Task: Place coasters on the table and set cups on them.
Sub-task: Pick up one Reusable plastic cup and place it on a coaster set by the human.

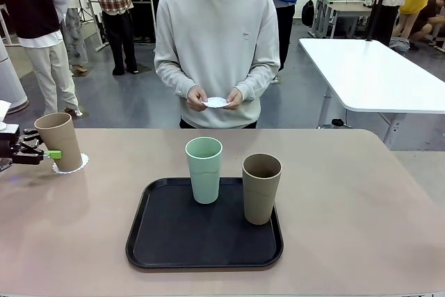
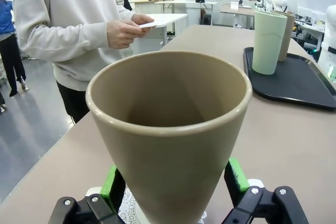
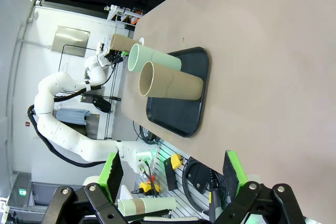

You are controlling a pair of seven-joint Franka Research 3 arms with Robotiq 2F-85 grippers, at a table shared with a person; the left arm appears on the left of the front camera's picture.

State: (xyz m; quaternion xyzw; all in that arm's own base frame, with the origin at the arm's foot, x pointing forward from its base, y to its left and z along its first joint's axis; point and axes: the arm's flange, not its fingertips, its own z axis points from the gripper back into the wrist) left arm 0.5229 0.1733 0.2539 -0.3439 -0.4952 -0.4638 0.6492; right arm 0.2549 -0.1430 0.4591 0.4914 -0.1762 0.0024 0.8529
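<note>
Your left arm comes in low at the left edge of the table [image 1: 361, 199], with its fingers pointing in toward the middle. Your left gripper [image 1: 50, 152] straddles a tan cup [image 1: 59, 137] low on its wall, with one of its green pads [image 2: 235, 174] close in on each side. The pads do not press on the cup but stand just off it. The cup stands on a coaster [image 1: 78, 166] near that edge, and the lacy rim shows past its base.

Your right gripper [image 3: 173, 171] hangs off to the side of the table, with the wrist rolled so that the tabletop runs sideways in its view. Its jaws are spread wide, with nothing between them and nothing touched.

The mint cup [image 1: 204, 168] and the other tan cup [image 1: 261, 187] stand upright on the black tray [image 1: 149, 241] at mid-table, near each other but apart. The mint cup is on the left, slightly farther back. Across the table, the person [image 1: 217, 33] holds a second coaster [image 1: 217, 102] in both hands [image 1: 197, 97] in front of the body.
</note>
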